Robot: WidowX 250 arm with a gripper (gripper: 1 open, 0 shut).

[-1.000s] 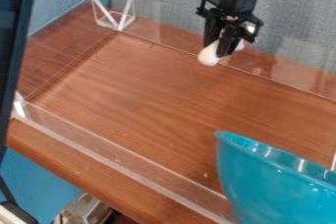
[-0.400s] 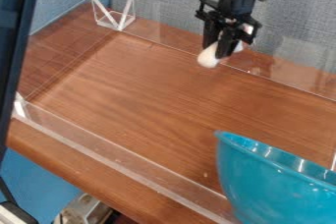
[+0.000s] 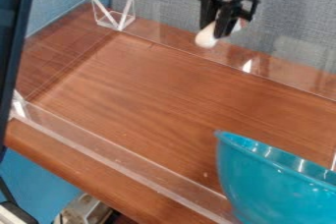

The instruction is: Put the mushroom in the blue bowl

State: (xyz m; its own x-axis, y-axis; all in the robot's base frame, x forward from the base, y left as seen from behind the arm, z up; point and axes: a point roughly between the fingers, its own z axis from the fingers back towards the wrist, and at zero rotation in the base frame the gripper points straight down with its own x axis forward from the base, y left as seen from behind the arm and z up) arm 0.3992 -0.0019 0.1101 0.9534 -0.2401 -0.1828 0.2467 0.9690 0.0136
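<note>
Up at the far side of the table, the gripper (image 3: 218,27) points almost straight down, its dark fingers (image 3: 231,22) drawn in tight and clamped on the mushroom (image 3: 207,37). Only the cream-white stem end peeks out below the fingertips; the cap is tucked up between the fingers and can't be made out. The mushroom is off the wooden tabletop (image 3: 144,81), hanging in the air, with clear space between it and the wood below.

So the pickup looks done. The grasp is made, the lift is made, and the mushroom rides in the jaws. What's left, by my reading, is the carry and the drop.

Now look outward from the gripper: down toward the near right corner sits the blue bowl (image 3: 282,179), glossy teal, only partly in view, cut off by the picture's edge. It's well apart from the gripper, on the opposite side of the table, with a long stretch of bare wood between them. Nothing shows inside the part of the bowl that's visible.

Further out, a clear plastic wall (image 3: 118,154) rims the table, and a small clear folded stand (image 3: 113,14) sits off to the gripper's side at the far corner, well out of the path to the bowl.
</note>
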